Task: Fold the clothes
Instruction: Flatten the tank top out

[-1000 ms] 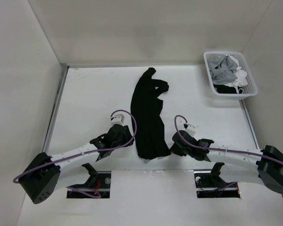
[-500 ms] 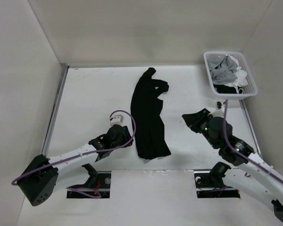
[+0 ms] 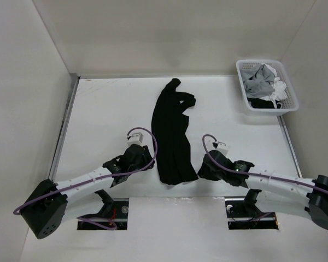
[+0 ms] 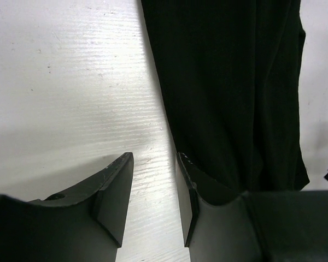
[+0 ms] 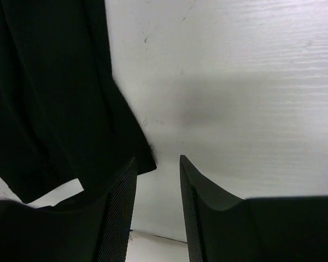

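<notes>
White table (image 3: 98, 109), boxed in by pale walls on three sides, and I'm working from the near edge. On my left, the left gripper (image 4: 153, 164) sits low over the surface with its jaws parted and only bare table between them. The long left edge of the clothes (image 3: 172, 131) runs just beside its inner finger, so nothing is grasped on that side.

The black top lies in the middle of the table as a narrow strip running away from me, straps bunched at the far end and hem nearest the arms. It looks to me as though the top is still bunched lengthwise and spreading it out comes next.

The right gripper (image 5: 157, 164) hovers at the near right corner of the hem, also released. The fabric corner reaches past its left finger into the gap between the two.

For the next move I'd want both sets of jaws nudged inward over the hem corners before closing.

Far right, the white basket (image 3: 267, 86) with grey and white garments (image 3: 259, 82) sits well apart, out of my way.
</notes>
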